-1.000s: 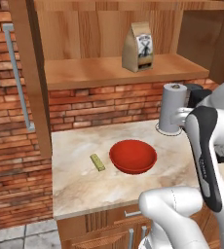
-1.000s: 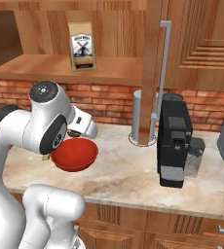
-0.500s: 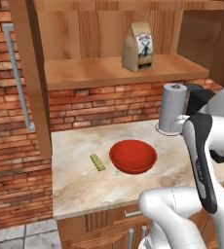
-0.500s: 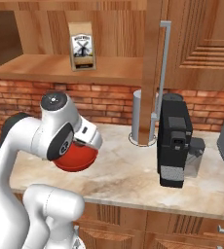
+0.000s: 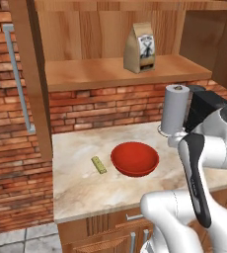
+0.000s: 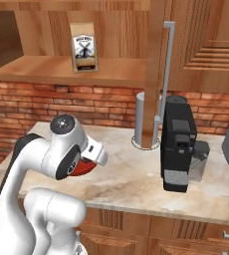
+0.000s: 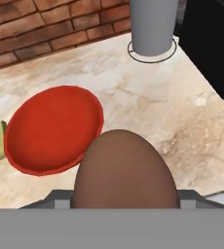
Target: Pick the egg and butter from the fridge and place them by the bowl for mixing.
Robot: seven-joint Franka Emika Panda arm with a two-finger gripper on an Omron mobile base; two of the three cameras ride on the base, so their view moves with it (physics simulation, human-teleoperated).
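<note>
- Carrying the egg (image 7: 125, 170) toward the bowl (image 5: 134, 158) looks like the step in hand: the brown ball sits low in the hand view, right up against the camera, with grey finger parts showing at either side of it, so I take the gripper to be pinching it part-closed.
- The butter (image 5: 99, 165) already lies on the counter (image 5: 86, 190), just beside the bowl's left rim and not touching it, so that half of the job seems done.
- The egg hangs above the counter on the bowl's right, between the bowl and the black coffee machine (image 6: 177, 149).
- Next, I'd guess, comes lowering the egg to the bare marble near the bowl, not into it, and letting go gently; a round thing like that may roll once freed.
- The egg is smooth, matt, dark reddish-brown and oval.
- The bowl is shallow, wide and glossy red, with a plain inside.
- The butter is a thin, dull yellow stick with square ends.
- The counter is pale, mottled marble over wooden cabinets, with a red brick wall (image 5: 105, 108) behind.
- A grey cylinder (image 5: 174, 109), standing on a thin ring base, stands upright at the back, near the coffee machine.
- A paper bag (image 5: 139, 47) with a white label sits on the wooden shelf above.
</note>
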